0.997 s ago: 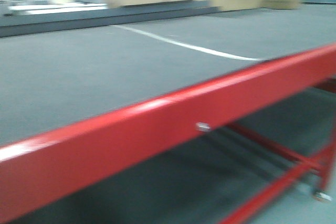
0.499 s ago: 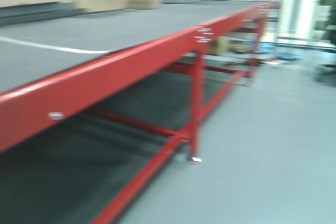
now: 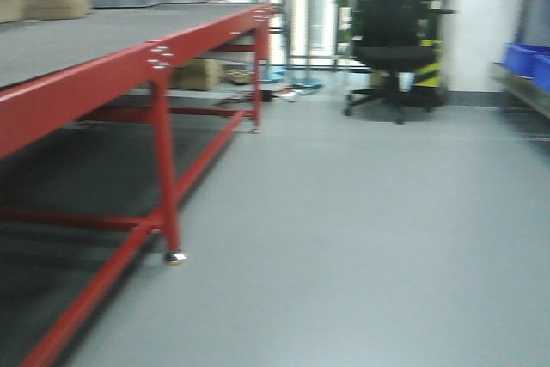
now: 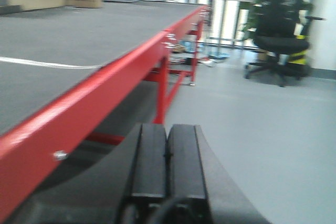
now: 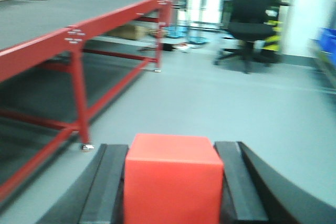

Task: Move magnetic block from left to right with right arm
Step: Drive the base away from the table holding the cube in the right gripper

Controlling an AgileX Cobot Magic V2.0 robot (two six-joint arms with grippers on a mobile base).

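The magnetic block (image 5: 173, 177), a plain bright red cube, fills the bottom middle of the right wrist view. My right gripper (image 5: 172, 148) is shut on it, one black finger pressed against each side. It is held in the air above grey floor, to the right of the red-framed table (image 5: 79, 32). My left gripper (image 4: 167, 129) is shut with nothing between its pads, which meet along a thin seam. It hangs beside the table's red edge (image 4: 105, 87). Neither gripper shows in the front view.
A long table with a red steel frame (image 3: 86, 83) and grey top runs along the left. A black office chair (image 3: 395, 32) stands at the back, blue bins (image 3: 524, 62) at the right. A cardboard box (image 3: 56, 6) sits on the far table end.
The front view has swung to the right, from the table top and its red edge to the table leg, open floor and chair.
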